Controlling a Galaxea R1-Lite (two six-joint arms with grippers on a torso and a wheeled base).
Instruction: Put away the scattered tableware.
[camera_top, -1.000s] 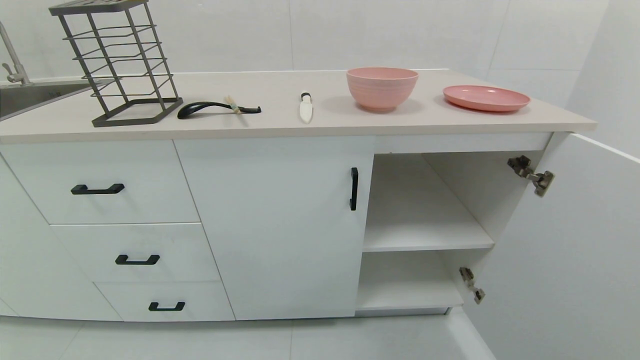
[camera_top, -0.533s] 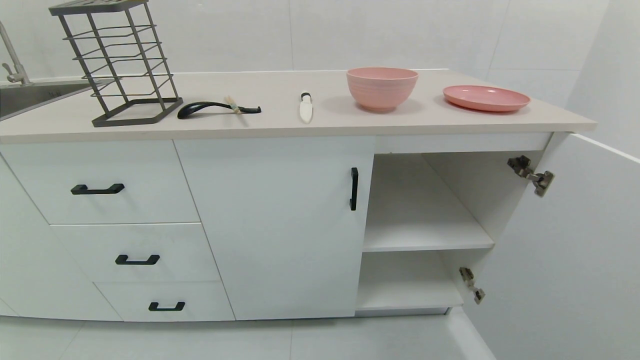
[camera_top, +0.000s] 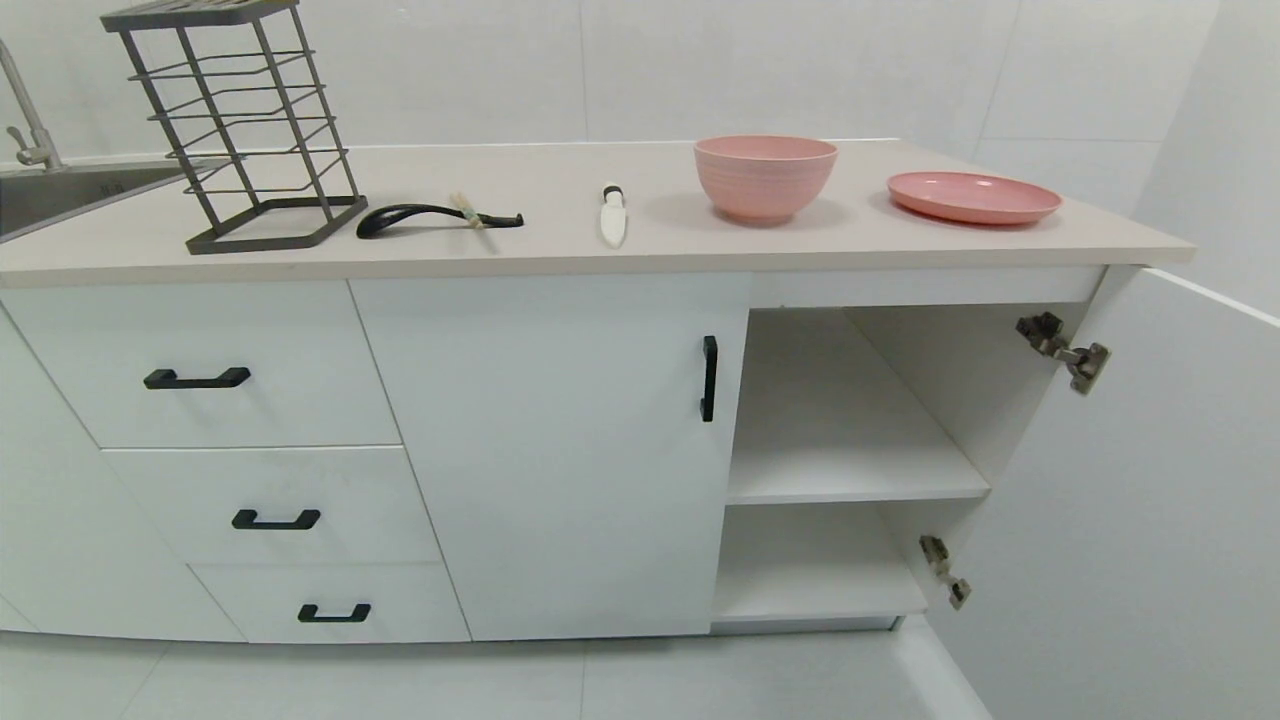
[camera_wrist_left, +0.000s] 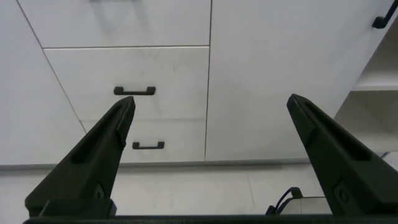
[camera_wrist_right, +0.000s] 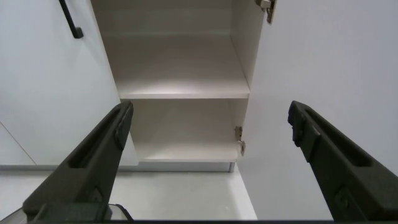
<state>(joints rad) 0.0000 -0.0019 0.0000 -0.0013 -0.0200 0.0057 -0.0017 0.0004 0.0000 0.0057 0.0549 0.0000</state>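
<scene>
Nothing on the counter (camera_top: 560, 255) shifts between frames; only the head camera nudges slightly. On the worktop stands a pink bowl (camera_top: 765, 176), with a pink plate (camera_top: 973, 196) to its right and, to its left, a white knife (camera_top: 611, 213), then a black spoon (camera_top: 415, 217) and a wire rack (camera_top: 240, 130). Below the bowl, the cabinet door (camera_top: 1150, 480) hangs open on two shelves (camera_top: 850, 475). The left gripper (camera_wrist_left: 211, 102) faces the drawers (camera_wrist_left: 134, 74), the right gripper (camera_wrist_right: 209, 106) the shelves, both spread wide, grasping nothing
</scene>
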